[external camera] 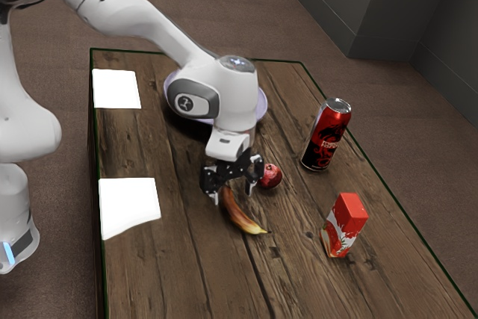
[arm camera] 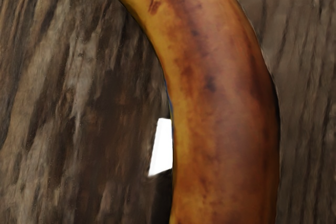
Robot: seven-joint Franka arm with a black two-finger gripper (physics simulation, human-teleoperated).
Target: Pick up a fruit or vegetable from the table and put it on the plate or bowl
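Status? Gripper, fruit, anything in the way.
Gripper open, down over one end of the banana. Banana lies on the table, not on the plate. Apple close beside the gripper.

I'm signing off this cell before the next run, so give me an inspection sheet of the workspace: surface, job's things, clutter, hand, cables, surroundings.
Surface: dark wooden table, no spills seen.
Job's things: banana, brown-spotted, directly under the hand; small red apple close beside it, toward the exterior view's right; pale purple plate behind the arm, mostly hidden.
Clutter: red can, upright; red-and-white carton, upright; two white sheets along the table edge at the exterior view's left.
Hand: hand low over the banana's upper end; grip cannot be judged.
Cables: nothing seen.
Surroundings: brown carpet; grey cabinet beyond the table.
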